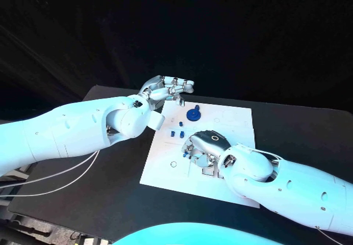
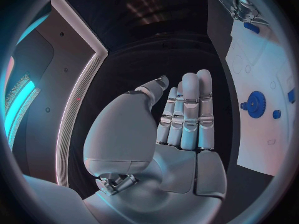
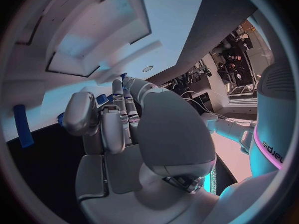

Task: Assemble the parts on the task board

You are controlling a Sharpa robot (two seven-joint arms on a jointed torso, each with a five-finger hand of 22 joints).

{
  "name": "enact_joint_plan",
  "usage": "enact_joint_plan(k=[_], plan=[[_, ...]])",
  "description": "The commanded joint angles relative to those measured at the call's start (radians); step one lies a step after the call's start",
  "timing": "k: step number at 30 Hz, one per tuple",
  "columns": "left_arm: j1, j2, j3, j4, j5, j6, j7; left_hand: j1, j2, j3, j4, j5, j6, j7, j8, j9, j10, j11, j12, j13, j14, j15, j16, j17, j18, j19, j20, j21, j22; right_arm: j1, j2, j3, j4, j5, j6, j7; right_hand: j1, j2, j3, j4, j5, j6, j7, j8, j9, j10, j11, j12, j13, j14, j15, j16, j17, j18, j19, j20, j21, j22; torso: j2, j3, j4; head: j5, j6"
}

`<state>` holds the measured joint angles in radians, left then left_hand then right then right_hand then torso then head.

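You see white board (image 1: pixel 228 122) at frame centre, blue gear (image 1: pixel 193 114) near its upper left, small blue pegs (image 1: pixel 177 133) below it. Left hand (image 1: pixel 166 91) released, empty, at board's upper-left corner. Right hand (image 1: pixel 204 147) hovering over board centre; grasp, cannot tell. Assembly looks early, most left.

Left hand (image 1: pixel 168 90) hovers with straight, empty fingers; right hand (image 1: pixel 206 145) curled downward.
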<state>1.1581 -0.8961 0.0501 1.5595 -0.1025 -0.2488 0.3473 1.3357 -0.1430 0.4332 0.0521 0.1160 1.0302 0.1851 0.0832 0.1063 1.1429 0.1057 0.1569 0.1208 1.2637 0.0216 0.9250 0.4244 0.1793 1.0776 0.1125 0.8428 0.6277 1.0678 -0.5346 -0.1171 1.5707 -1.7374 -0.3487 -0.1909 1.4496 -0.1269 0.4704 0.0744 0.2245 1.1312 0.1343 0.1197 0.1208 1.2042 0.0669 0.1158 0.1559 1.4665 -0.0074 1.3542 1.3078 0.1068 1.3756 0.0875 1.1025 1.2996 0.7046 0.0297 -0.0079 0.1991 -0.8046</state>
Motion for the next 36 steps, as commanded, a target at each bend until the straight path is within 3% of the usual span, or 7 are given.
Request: enact_joint_plan(k=[1,11,18,22,29,36], plan=[[0.001,0.003,0.0,0.002,0.002,0.02,0.003,0.002,0.007,-0.004,0.001,-0.001,-0.005,-0.001,-0.004,-0.002,-0.006,0.002,0.005,-0.001,-0.004,0.002,-0.004,-0.001,0.006,0.006,0.001,-0.007,-0.002,-0.003,0.002,-0.001,-0.002,-0.013,0.03,0.003,-0.01,0.002,0.001,-0.006,0.003,0.0,0.005,0.006,0.001,0.003,0.004,-0.006,0.0,0.054,-0.004,0.006,0.002,-0.015,0.009,0.001,0.006,0.002,0.0,0.0006,-0.0004,0.002,-0.002],[0.002,0.004,0.001,0.002,0.002,0.02,0.002,0.004,0.008,-0.005,0.0,-0.001,-0.005,-0.001,-0.004,-0.002,-0.007,0.002,0.005,-0.001,-0.004,0.002,-0.004,-0.002,0.006,0.007,0.001,-0.008,-0.002,-0.005,0.011,-0.003,-0.012,-0.015,0.06,-0.007,-0.023,-0.001,-0.001,-0.005,0.0,-0.007,0.007,0.001,0.0,-0.007,0.007,-0.016,-0.003,0.054,-0.002,0.005,0.0,-0.014,0.005,0.003,-0.002,-0.001,0.0,0.0003,-0.0009,0.004,-0.006],[0.002,0.005,0.001,0.001,0.001,0.019,0.0,0.004,0.008,-0.005,0.0,-0.001,-0.005,-0.001,-0.004,-0.002,-0.007,0.002,0.005,-0.001,-0.004,0.002,-0.004,-0.002,0.006,0.007,0.001,-0.008,-0.002,-0.008,0.021,-0.005,-0.025,-0.014,0.077,-0.021,-0.065,-0.02,-0.005,0.004,-0.011,-0.046,0.022,-0.027,-0.01,-0.081,0.029,-0.054,-0.029,0.053,0.016,0.008,0.001,-0.01,-0.008,0.016,-0.029,-0.011,-0.001,0.0002,-0.0003,0.006,-0.005],[0.002,0.005,0.001,0.0,0.0,0.016,-0.003,0.006,0.013,-0.006,0.0,-0.001,-0.006,-0.001,-0.003,-0.002,-0.008,0.002,0.006,-0.001,-0.004,0.002,-0.005,-0.004,0.006,0.007,0.001,-0.01,-0.004,-0.011,0.017,-0.005,-0.022,-0.023,0.04,-0.036,-0.075,-0.032,-0.012,-0.002,0.004,-0.062,0.032,-0.04,-0.015,-0.144,0.043,-0.053,-0.048,0.053,0.028,0.015,0.007,-0.006,-0.02,0.026,-0.053,-0.022,-0.001,0.0,-0.0011,0.005,-0.003],[0.002,0.005,0.001,-0.003,-0.002,0.016,-0.007,0.006,0.013,-0.006,0.0,-0.001,-0.006,-0.001,-0.003,-0.002,-0.008,0.002,0.006,-0.001,-0.004,0.002,-0.005,-0.004,0.006,0.008,0.001,-0.01,-0.004,-0.014,-0.002,-0.006,-0.005,-0.029,-0.039,-0.045,-0.082,-0.039,-0.03,-0.009,0.006,-0.091,0.038,-0.056,-0.024,-0.194,0.051,-0.048,-0.064,0.037,0.035,-0.021,-0.037,0.006,-0.049,0.036,-0.115,-0.052,-0.002,0.0004,-0.0013,0.003,0.001],[0.002,0.005,0.0,-0.005,-0.003,0.014,-0.011,0.008,0.018,-0.006,0.0,-0.001,-0.006,-0.001,-0.003,-0.002,-0.008,0.002,0.007,-0.002,-0.004,0.002,-0.006,-0.005,0.006,0.008,0.001,-0.012,-0.005,-0.014,-0.068,-0.003,0.068,-0.015,-0.145,-0.035,-0.078,-0.037,-0.04,-0.017,0.012,-0.103,0.035,-0.053,-0.029,-0.219,0.051,-0.034,-0.072,0.023,0.036,-0.053,-0.075,0.013,-0.07,0.039,-0.157,-0.072,-0.003,0.0,-0.0023,-0.002,0.009]])
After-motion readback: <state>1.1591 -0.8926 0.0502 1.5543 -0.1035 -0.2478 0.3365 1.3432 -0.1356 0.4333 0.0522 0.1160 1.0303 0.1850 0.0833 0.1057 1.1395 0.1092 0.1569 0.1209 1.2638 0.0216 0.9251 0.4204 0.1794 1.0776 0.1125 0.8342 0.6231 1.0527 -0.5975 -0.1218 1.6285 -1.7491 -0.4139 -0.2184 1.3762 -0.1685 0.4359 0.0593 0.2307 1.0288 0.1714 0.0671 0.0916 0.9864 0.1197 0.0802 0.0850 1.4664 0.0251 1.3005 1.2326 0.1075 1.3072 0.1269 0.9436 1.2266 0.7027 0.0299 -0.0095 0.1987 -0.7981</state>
